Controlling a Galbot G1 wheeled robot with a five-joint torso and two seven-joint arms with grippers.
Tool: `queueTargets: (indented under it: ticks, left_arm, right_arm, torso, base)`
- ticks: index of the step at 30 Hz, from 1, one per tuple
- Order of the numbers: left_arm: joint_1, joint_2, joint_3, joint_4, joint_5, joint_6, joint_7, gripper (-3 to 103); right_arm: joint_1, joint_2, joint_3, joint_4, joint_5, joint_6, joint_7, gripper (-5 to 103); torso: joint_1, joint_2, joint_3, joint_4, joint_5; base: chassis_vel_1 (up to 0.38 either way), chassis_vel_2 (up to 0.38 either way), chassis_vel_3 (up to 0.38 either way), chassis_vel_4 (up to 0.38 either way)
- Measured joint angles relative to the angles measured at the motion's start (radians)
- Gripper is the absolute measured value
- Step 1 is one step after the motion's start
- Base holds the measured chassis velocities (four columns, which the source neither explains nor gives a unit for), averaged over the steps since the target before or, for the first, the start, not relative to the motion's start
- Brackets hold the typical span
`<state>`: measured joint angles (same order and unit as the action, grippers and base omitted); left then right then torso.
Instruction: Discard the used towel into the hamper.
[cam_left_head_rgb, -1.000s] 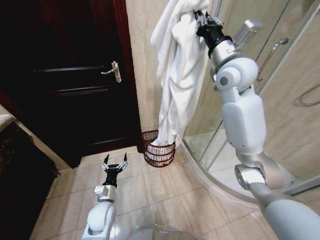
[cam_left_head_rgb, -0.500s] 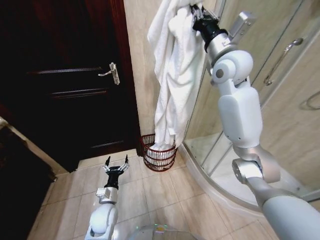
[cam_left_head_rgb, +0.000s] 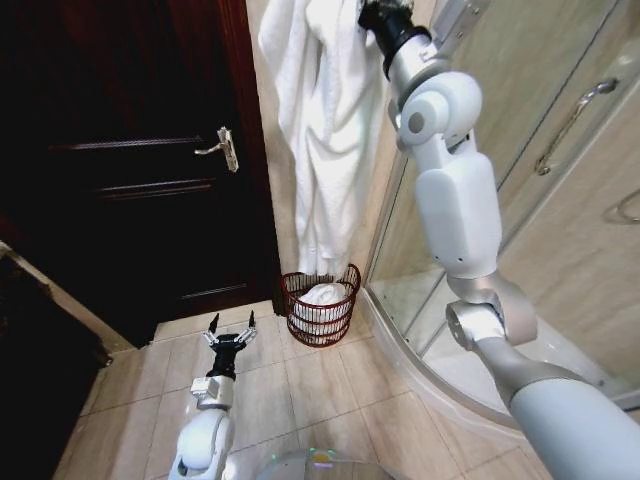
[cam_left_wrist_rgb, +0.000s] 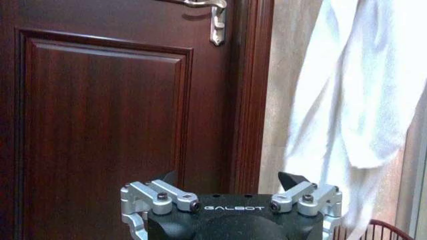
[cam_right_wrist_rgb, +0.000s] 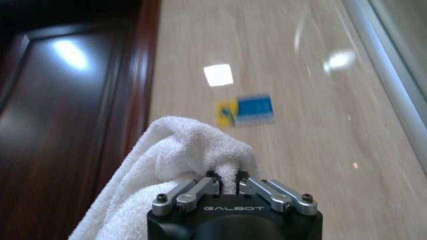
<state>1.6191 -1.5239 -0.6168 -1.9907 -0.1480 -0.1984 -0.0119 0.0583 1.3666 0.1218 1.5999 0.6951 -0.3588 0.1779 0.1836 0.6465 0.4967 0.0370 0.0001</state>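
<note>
Nearest, at about seven o'clock, the left gripper (cam_left_head_rgb: 230, 331) idles low over the floor tiles (cam_left_head_rgb: 330, 390) with its fingers spread apart. Beyond it, near six o'clock, the hamper (cam_left_head_rgb: 321, 306) stands against the wall, the towel (cam_left_head_rgb: 320, 150) hanging limp with its tail seemingly just above the rim. Farthest, at twelve o'clock, the right gripper (cam_right_wrist_rgb: 227, 186) pinches a fold tight. Soft, floppy and light, the towel is best held by a thick bunched fold.

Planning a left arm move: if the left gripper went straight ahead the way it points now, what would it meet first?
Probably the dark wooden door. The left gripper, open and low over the floor tiles, faces that panel; the towel and hamper sit off to one side.
</note>
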Motion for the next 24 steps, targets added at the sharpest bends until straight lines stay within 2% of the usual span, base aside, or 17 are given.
queueTargets:
  ticks: [14,24]
  left_arm:
    - [-0.018,0.009,0.018,0.012,-0.002,-0.007,0.0,100]
    - [-0.013,0.007,0.012,0.012,-0.005,-0.018,0.0,100]
  right_arm:
    - [-0.154,-0.015,-0.027,-0.019,-0.017,0.01,-0.004,11]
    - [-0.235,0.012,-0.031,-0.065,-0.077,0.048,-0.022,11]
  torso:
    - [0.0,0.0,0.0,-0.0001,-0.0001]
    - [0.0,0.0,0.0,0.0001,-0.0003]
  base:
    - [0.0,0.0,0.0,0.0]
    - [0.0,0.0,0.0,0.0]
